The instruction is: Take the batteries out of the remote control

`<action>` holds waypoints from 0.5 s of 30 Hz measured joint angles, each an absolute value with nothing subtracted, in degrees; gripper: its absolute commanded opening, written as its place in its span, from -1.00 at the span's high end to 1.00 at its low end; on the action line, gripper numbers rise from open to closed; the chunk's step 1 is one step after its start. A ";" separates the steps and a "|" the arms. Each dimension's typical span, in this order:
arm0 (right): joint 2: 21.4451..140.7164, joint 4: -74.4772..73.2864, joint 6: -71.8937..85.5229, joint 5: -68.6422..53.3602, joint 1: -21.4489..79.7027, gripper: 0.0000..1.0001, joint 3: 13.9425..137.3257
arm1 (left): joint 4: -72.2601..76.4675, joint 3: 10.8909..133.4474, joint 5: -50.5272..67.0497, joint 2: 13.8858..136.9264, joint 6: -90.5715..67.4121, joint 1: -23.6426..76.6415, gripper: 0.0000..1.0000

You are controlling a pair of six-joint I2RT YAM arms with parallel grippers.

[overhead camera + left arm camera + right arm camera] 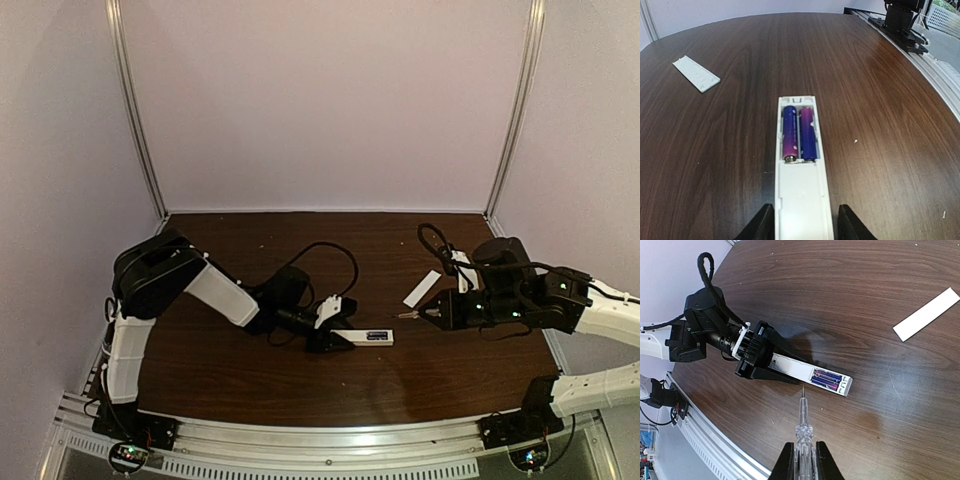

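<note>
The white remote control [372, 337] lies flat on the dark wood table, its open compartment facing up. Two purple-blue batteries [799, 132] sit side by side in it, also seen as batteries [826, 378] from the right wrist. My left gripper [805, 210] straddles the remote's closed end [802, 200]. Its left finger is against the remote's edge and a narrow gap shows at the right finger. My right gripper [801, 450] is shut on a clear-handled screwdriver [802, 420]. The metal tip points at the remote's near side, just short of it.
A thin flat white strip [421, 289] lies on the table beyond the right gripper, the same strip [696, 73] showing at far left in the left wrist view. A black cable [330, 255] loops behind the left arm. A metal rail [320, 440] runs along the near table edge.
</note>
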State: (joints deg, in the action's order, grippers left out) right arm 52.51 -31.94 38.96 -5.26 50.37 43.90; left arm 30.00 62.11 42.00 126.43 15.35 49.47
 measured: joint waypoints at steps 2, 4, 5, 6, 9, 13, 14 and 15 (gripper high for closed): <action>52.51 -31.94 38.96 -5.26 50.37 1.00 43.90 | 30.02 62.22 41.45 126.43 15.29 49.65 0.31; 52.49 -31.92 38.98 -5.26 50.37 1.00 43.88 | 30.17 62.26 40.82 126.43 15.33 49.82 0.47; 52.49 -31.94 38.98 -5.26 50.37 1.00 43.88 | 30.20 62.26 40.66 126.43 15.27 49.91 0.53; 52.49 -31.94 38.98 -5.26 50.37 1.00 43.88 | 30.26 62.26 40.47 126.43 15.27 50.00 0.59; 52.49 -31.94 38.98 -5.28 50.37 1.00 43.86 | 30.50 62.26 39.86 126.43 15.27 50.30 0.71; 52.47 -31.94 38.94 -5.28 50.35 1.00 43.86 | 32.32 61.14 38.17 126.08 15.42 50.87 0.96; 52.45 -31.97 38.92 -5.28 50.35 1.00 43.86 | 32.75 60.45 37.43 125.62 15.62 51.07 1.00; 52.40 -31.97 38.89 -5.28 50.35 1.00 43.86 | 32.99 59.66 36.73 125.08 15.90 51.29 1.00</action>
State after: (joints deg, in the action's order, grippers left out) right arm 52.40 -31.97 38.89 -5.28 50.35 43.86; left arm 32.99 59.66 36.73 125.08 15.90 51.29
